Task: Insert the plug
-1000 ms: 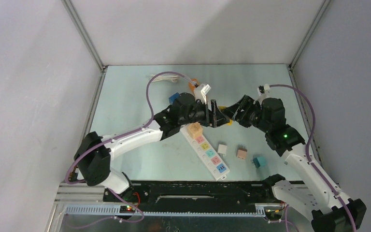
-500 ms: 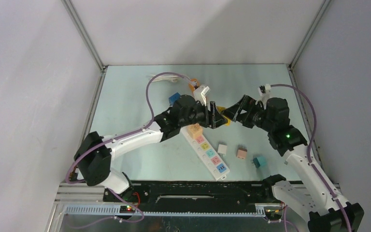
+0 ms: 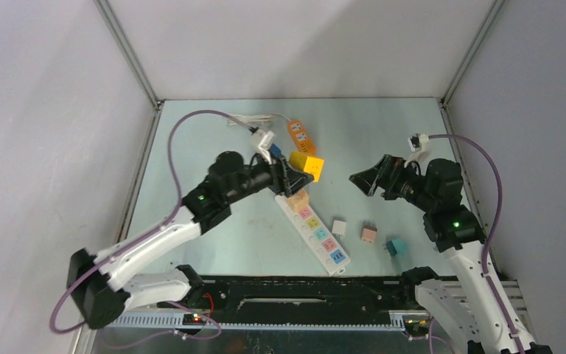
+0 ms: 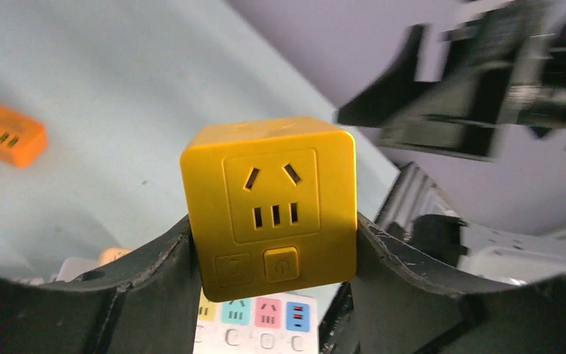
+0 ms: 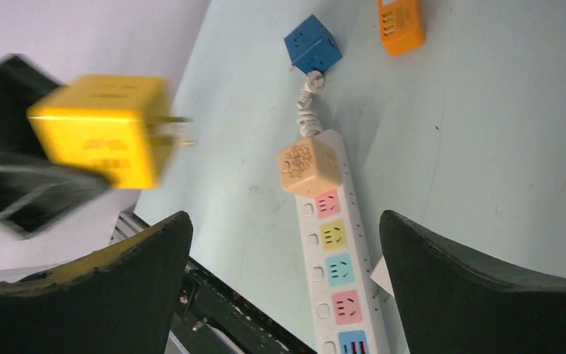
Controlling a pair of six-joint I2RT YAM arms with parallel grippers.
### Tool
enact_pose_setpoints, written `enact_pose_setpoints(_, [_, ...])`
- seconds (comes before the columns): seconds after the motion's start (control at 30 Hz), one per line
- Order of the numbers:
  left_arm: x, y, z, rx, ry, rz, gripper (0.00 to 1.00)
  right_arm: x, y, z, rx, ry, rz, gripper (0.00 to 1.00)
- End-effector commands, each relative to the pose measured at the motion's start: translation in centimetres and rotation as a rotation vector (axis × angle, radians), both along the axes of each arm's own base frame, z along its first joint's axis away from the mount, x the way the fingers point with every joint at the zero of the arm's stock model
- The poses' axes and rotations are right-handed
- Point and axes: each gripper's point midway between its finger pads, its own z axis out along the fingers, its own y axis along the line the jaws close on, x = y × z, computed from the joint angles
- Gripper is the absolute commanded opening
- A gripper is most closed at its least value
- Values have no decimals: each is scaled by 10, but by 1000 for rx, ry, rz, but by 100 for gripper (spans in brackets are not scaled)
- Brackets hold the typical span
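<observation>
I find the left gripper (image 3: 293, 175) pinching the yellow plug (image 4: 269, 195) aloft near the power strip (image 3: 323, 237); right gripper (image 5: 284, 221) spread, empty. Insertion outstanding.

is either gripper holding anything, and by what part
The left gripper clamps the yellow cube plug by two opposite side faces; the right gripper is empty.

The yellow cube plug (image 3: 306, 165) is up off the table, pinched by the left gripper (image 3: 292, 172) just beyond the far end of the power strip (image 3: 318, 234) — metal prongs stick out one side, with socket holes and a button on another face. The strip's white, lying flat and diagonal, with coloured outlets in a row — a peach cube plug (image 3: 298, 199) sits in its far-end outlet.
</observation>
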Motion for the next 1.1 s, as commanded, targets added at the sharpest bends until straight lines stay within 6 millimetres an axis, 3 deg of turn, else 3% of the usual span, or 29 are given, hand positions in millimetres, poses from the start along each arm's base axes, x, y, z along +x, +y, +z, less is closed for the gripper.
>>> enact_pose_setpoints(0.0, [-49, 14, 62, -147, -155, -221, 0, 1, -6, -12, -79, 11, 8, 100])
enact_pose_setpoints(0.27, [-151, 33, 125, -426, -240, -674, 0, -1, -1, -32, -81, 60, 58, 100])
enact_pose_setpoints(0.4, [-171, 41, 135, -465, -270, -759, 0, -1, 1, -35, -85, 64, 74, 100])
enact_pose_setpoints(0.5, [-159, 35, 125, -401, -258, -708, 0, -2, 1, -37, -92, 64, 80, 100])
enact_pose_setpoints(0.7, [-106, 26, 75, -144, -190, -481, 0, -2, -1, -45, -112, 81, 82, 100])
enact_pose_setpoints(1.07, [-32, 52, -16, 375, -183, -218, 0, -3, -3, -62, -136, 115, 76, 100])
